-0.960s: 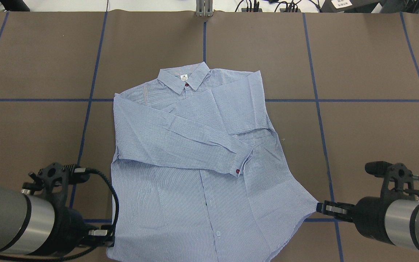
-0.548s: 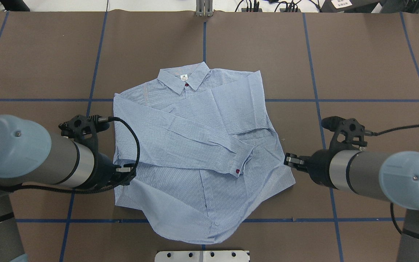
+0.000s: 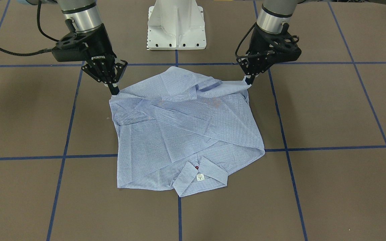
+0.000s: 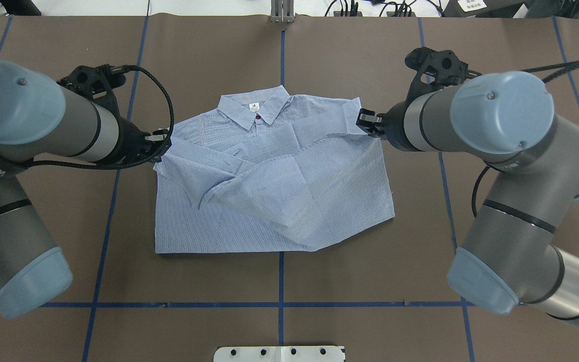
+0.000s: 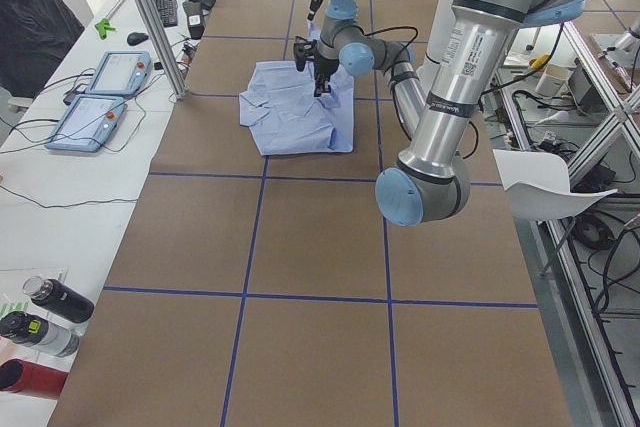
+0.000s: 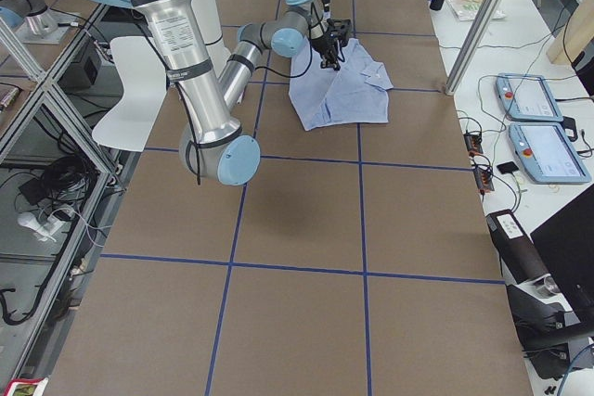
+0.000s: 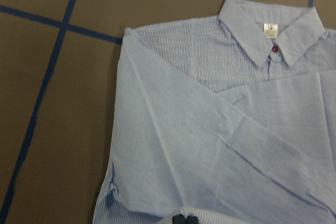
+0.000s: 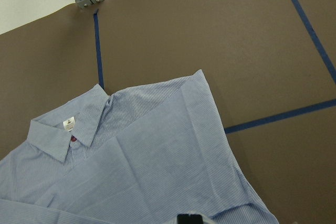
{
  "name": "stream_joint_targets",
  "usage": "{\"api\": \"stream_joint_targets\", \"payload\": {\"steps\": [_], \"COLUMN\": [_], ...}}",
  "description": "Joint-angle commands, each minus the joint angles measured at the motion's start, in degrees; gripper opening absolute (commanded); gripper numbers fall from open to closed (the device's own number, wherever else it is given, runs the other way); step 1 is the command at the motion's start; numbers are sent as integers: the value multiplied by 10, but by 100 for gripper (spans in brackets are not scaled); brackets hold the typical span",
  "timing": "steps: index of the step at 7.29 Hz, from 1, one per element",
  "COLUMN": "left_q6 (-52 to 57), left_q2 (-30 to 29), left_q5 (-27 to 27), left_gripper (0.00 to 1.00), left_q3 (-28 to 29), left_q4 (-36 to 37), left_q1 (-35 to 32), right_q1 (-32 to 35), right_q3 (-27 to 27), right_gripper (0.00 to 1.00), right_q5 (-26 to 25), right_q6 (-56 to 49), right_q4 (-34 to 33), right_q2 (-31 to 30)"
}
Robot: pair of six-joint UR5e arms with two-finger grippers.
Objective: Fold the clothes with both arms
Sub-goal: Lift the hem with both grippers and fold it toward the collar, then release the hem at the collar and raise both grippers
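Striped blue-and-white cotton, the shirt (image 4: 269, 201) is lying at the centre of the brown desk (image 4: 370, 50), collar (image 4: 254, 108) toward 12 o'clock in the overhead view, with its hem half doubling up over the body and a straight fold edge (image 4: 219, 250) forming at 6 o'clock. The left end effector (image 4: 163, 142) is pinching one hem corner at the shirt's 10 o'clock, fingers pressed together on the cloth; the right end effector (image 4: 363, 120) is likewise pinching the other hem corner at 2 o'clock. Both corners are hanging well above the lower layer, not yet laid down. The step in hand is judged to be setting the hem onto the shoulders. The right corner is sitting nearer 12 o'clock than the left, and the raised panel is sagging in a slanting ridge between them, so the corners probably want levelling and drawing slightly apart, toward 9 and 3 o'clock, before lowering. Both should be descending together, stopping short of the collar so the neck label (image 4: 254, 106) is staying uncovered. Release is advisable only once the cloth is resting flat; withdrawal is best outward and upward, so the fingers are not dragging the top layer. The crossed sleeve (image 4: 194, 171) underneath is partly showing at 9 o'clock and may bunch if tugged.
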Motion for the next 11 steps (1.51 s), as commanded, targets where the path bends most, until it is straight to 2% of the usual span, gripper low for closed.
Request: {"api": "stream_joint_targets", "payload": {"steps": [1,3,5,7,9,11], "left_q6": [37,66,79,79,135,170], "left_q2": [-22,-22,-22,-23,-23,-23], "left_q5": [52,56,59,59,58,56], "left_gripper": [0,0,0,0,0,0], "left_q3": [86,142,194,251,270,271], "left_q4": [-38,-87,-146,-217,-240,-240], "left_q1": [-19,-30,-34,-33,-35,-38], "right_q1": [28,49,56,60,60,76], "right_q3": [-47,-67,-127,-160,-202,-216], "right_gripper": [0,0,0,0,0,0], "right_q5": [1,3,3,4,10,32], "right_q6": [-23,-26,-30,-34,-34,-56], "right_q4": [-1,28,90,122,173,179], "right_q2": [25,25,25,25,25,25]}}
